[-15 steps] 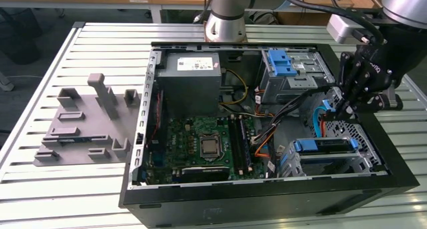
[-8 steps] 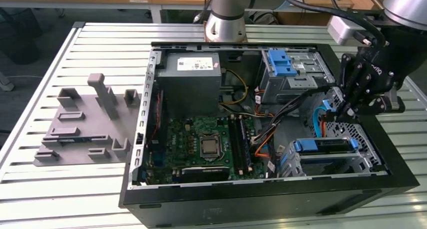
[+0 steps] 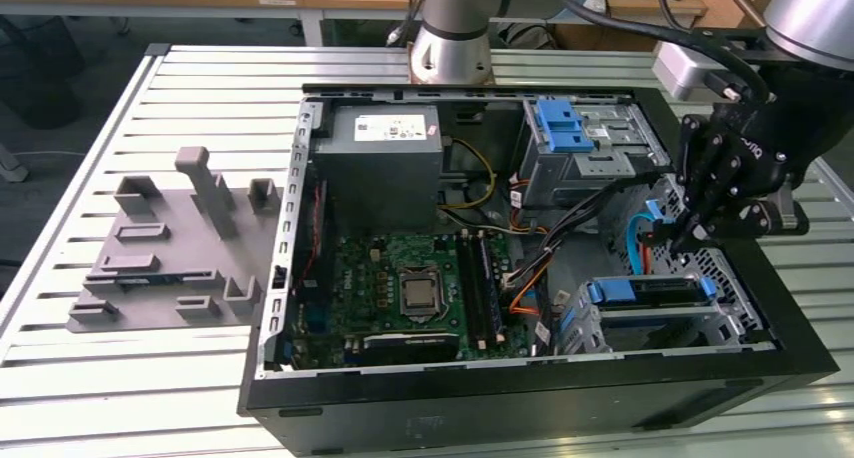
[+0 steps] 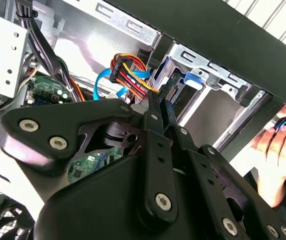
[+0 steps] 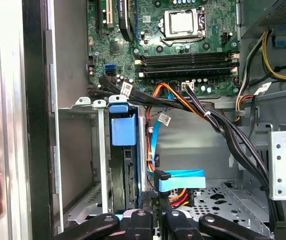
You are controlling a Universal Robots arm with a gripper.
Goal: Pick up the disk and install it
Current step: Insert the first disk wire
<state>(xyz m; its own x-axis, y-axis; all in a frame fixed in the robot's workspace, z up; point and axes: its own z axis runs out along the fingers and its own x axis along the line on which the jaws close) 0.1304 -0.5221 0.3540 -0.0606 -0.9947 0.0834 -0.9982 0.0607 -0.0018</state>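
Observation:
The disk (image 3: 650,291) sits in the lower metal drive cage at the case's front corner, on the exterior view's right, with its blue carrier frame showing. In the first wrist view the disk (image 5: 123,131) stands on edge between the cage rails. My gripper (image 3: 674,240) hangs inside the case just above and beside that cage. In both wrist views its fingers (image 5: 147,207) lie close together, not quite shut, most likely with something thin between them. The fingertips (image 4: 158,107) point at the bundle of red, yellow and black power wires (image 4: 128,75) and the blue flat cable (image 5: 182,179).
A grey moulded holder block (image 3: 174,248) with upright posts stands on the slatted table at the exterior view's left. A blue latch piece (image 3: 561,123) tops the upper drive cage. Black cable bundles (image 5: 222,125) cross the case. A person's hand (image 4: 282,145) rests outside the case wall.

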